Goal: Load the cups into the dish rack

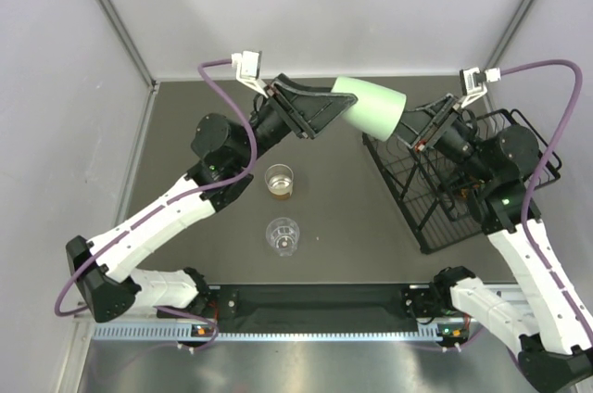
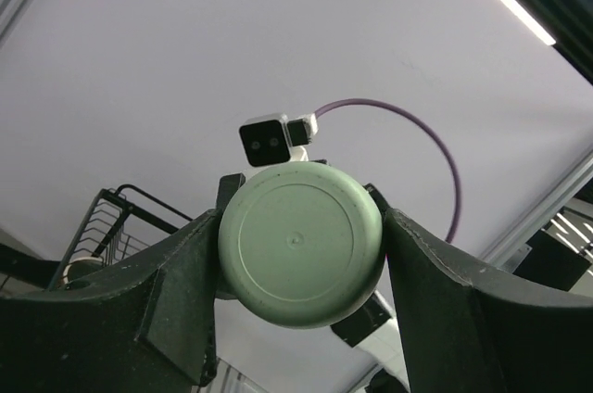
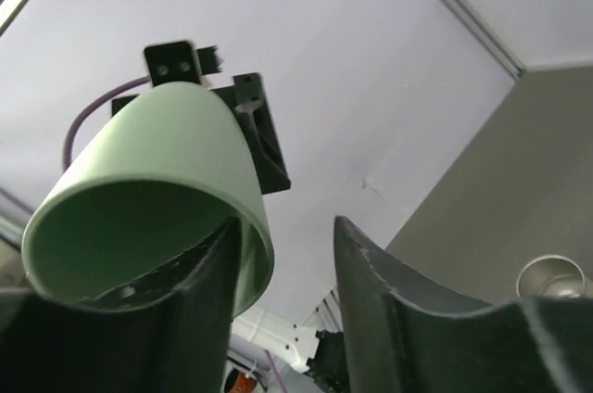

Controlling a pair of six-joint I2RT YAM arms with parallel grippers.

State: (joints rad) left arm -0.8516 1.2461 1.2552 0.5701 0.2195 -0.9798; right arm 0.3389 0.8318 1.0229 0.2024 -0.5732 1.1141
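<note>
In the top view, green tumbler (image 1: 369, 106) hides right tool's (image 1: 412, 131) tips.

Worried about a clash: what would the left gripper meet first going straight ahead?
Likely the right gripper, at the rim of the mint green tumbler that the left gripper holds; the dish rack lies beyond.

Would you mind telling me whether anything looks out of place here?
The mint green plastic tumbler hangs sideways in mid-air, base gripped by the left gripper, rim straddled by the right gripper. The black wire dish rack sits at a skewed angle.
</note>
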